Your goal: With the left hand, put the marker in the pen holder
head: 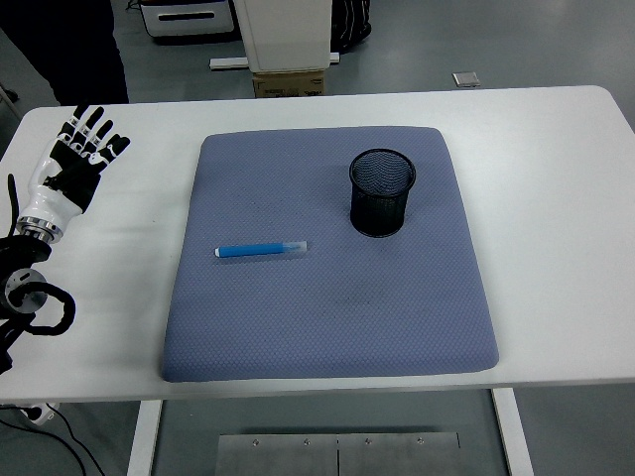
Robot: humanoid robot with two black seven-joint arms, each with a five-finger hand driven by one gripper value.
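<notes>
Broad white table point(556, 149), smooth and bare at the edges, and on it a big blue-grey cushioned mat point(327, 317) with a dimpled weave and rounded corners. Far right on the mat stands a black wire-mesh cylindrical pen holder point(382, 192), upright, nothing visible inside. Out at the table's left edge, the black-and-white left hand point(77, 164) hovers with fingers fanned wide, gripping nothing. The slim blue marker with a clear cap point(261, 249) lies flat on the mat's left half, well apart from that hand.
</notes>
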